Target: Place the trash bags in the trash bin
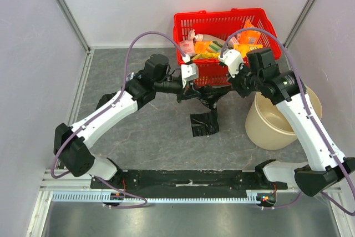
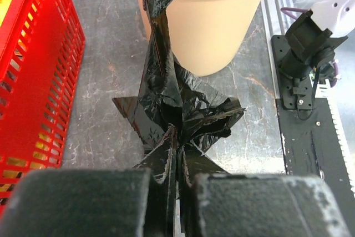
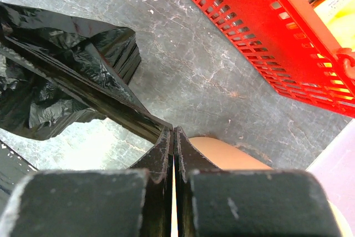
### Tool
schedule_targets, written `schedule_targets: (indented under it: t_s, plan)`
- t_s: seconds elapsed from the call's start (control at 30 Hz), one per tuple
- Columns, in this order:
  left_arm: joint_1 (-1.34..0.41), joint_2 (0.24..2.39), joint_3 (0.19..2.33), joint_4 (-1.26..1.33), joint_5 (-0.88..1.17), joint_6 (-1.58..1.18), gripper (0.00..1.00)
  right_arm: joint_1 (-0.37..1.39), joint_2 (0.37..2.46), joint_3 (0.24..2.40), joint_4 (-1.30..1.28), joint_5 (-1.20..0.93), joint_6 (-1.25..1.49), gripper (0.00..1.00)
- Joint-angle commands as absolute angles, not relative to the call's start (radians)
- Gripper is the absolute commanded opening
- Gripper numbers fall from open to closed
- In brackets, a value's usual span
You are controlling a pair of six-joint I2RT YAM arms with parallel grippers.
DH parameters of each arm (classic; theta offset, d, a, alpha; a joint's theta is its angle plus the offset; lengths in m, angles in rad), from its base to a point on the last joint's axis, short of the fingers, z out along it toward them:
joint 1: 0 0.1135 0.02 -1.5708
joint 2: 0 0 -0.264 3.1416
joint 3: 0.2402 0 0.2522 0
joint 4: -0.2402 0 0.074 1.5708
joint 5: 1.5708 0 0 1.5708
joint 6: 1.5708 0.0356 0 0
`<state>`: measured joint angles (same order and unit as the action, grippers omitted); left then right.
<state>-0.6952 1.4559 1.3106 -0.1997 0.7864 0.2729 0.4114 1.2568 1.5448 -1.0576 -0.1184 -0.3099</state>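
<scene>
A black trash bag (image 1: 206,94) is stretched between my two grippers, just in front of the red basket. My left gripper (image 1: 187,88) is shut on one end of it (image 2: 166,81), and its crumpled plastic fans out ahead of the fingers. My right gripper (image 1: 236,84) is shut on the other end, a taut black strip (image 3: 94,90) running up and left. The bag's folded lower part hangs below them. The beige trash bin (image 1: 277,123) stands to the right under my right arm; it also shows in the left wrist view (image 2: 216,20) and the right wrist view (image 3: 222,154).
A red plastic basket (image 1: 188,26) (image 2: 33,81) full of packaged goods stands at the back, close behind both grippers (image 3: 288,43). Grey walls close in the left, right and back sides. The black base rail (image 1: 183,178) runs along the near edge.
</scene>
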Motion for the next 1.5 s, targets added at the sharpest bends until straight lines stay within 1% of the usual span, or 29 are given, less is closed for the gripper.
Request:
schedule_targets:
  t_s: [0.0, 0.23, 0.33, 0.4, 0.5, 0.6, 0.73, 0.83, 0.9, 0.97, 1.0, 1.07, 1.23, 1.47]
  plan:
    - [-0.667, 1.39, 1.304, -0.317, 0.787, 0.379, 0.02, 0.376, 1.233, 1.546, -1.045, 0.071, -0.311, 0.0]
    - [-0.658, 1.365, 1.295, -0.373, 0.753, 0.445, 0.02, 0.364, 1.243, 1.552, -1.04, 0.098, -0.31, 0.0]
    - [-0.657, 1.358, 1.295, -0.39, 0.727, 0.469, 0.08, 0.357, 1.243, 1.555, -1.039, 0.107, -0.31, 0.0]
    - [-0.657, 1.351, 1.295, -0.402, 0.716, 0.486, 0.1, 0.354, 1.246, 1.557, -1.035, 0.12, -0.31, 0.0]
    - [-0.657, 1.345, 1.296, -0.42, 0.701, 0.508, 0.08, 0.348, 1.252, 1.56, -1.032, 0.138, -0.311, 0.0]
    - [-0.655, 1.342, 1.292, -0.425, 0.698, 0.517, 0.02, 0.345, 1.253, 1.559, -1.032, 0.118, -0.316, 0.0]
    - [-0.657, 1.35, 1.289, -0.385, 0.718, 0.476, 0.02, 0.347, 1.25, 1.554, -1.032, 0.051, -0.311, 0.0]
    - [-0.657, 1.367, 1.278, -0.299, 0.761, 0.379, 0.03, 0.345, 1.239, 1.552, -1.032, -0.047, -0.319, 0.0]
    - [-0.657, 1.39, 1.282, -0.232, 0.775, 0.295, 0.19, 0.345, 1.23, 1.557, -1.037, -0.116, -0.328, 0.0]
    - [-0.658, 1.414, 1.298, -0.189, 0.794, 0.221, 0.39, 0.344, 1.229, 1.571, -1.042, -0.164, -0.325, 0.0]
    - [-0.661, 1.431, 1.305, -0.173, 0.802, 0.184, 0.46, 0.345, 1.227, 1.581, -1.046, -0.185, -0.328, 0.0]
    - [-0.667, 1.457, 1.316, -0.129, 0.79, 0.109, 0.56, 0.344, 1.229, 1.591, -1.051, -0.221, -0.33, 0.0]
    - [-0.699, 1.523, 1.339, -0.04, 0.709, -0.086, 0.67, 0.344, 1.233, 1.595, -1.048, -0.297, -0.325, 0.0]
    - [-0.715, 1.609, 1.423, -0.008, 0.695, -0.198, 0.77, 0.345, 1.23, 1.577, -1.04, -0.364, -0.327, 0.0]
